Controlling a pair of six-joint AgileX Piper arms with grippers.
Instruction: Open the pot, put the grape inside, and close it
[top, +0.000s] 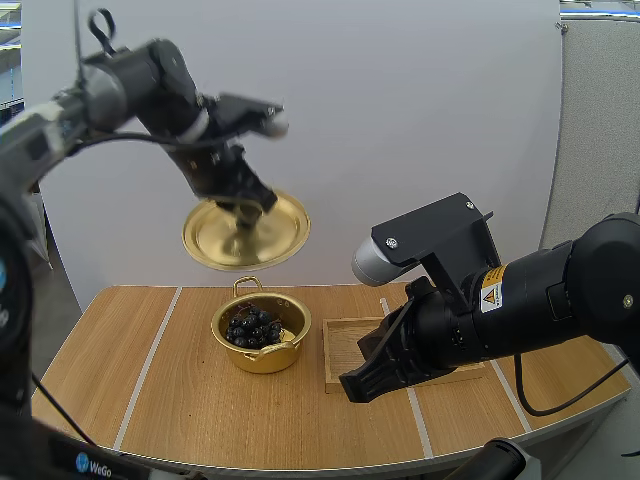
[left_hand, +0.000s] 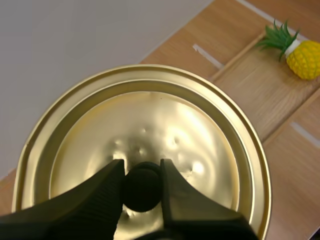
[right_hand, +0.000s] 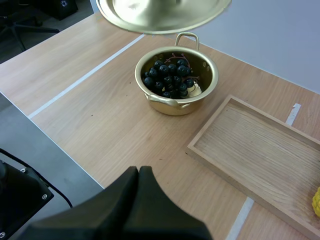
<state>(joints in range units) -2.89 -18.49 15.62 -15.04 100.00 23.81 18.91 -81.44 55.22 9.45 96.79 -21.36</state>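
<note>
High view: my left hand (top: 245, 205) hung above the bench (top: 150, 400), pinching the lid (top: 215, 235) by its black knob. The lid was well clear of the pot (top: 262, 355) and seemed a little tilted. The pot stood on the bench just beside the wooden tray (top: 345, 345), and the grapes (top: 252, 327) already lay inside it as a dark bunch below the rim.

In the left wrist view the hand's (left_hand: 141, 170) two fingers gripped the knob (left_hand: 142, 187) from either side, with the gold lid (left_hand: 150, 120) spread beneath them. Past it, a toy pineapple (left_hand: 305, 57) lay on the tray (left_hand: 260, 90).

The right wrist view looked down on the pot (right_hand: 175, 106), with the grapes (right_hand: 170, 77) in it and the lid's edge (right_hand: 160, 12) high over it. My right hand (right_hand: 140, 172) was pressed together on nothing, held over the bench (right_hand: 100, 125) near the tray (right_hand: 250, 145).

With the lid off and the grapes in, I judged that closing was what remained. To do it well, the lid should first be centred over the rim — from above it looked somewhat off to one side. It should then be levelled and brought straight down. The pot's handles stick up at the rim, so the lid's edge ought to come down inside them rather than catch on one. The grip should hold until the lid rests all round — letting go early could drop it askew or nudge the light pot along the bench. The right arm looked far enough away not to interfere.
</note>
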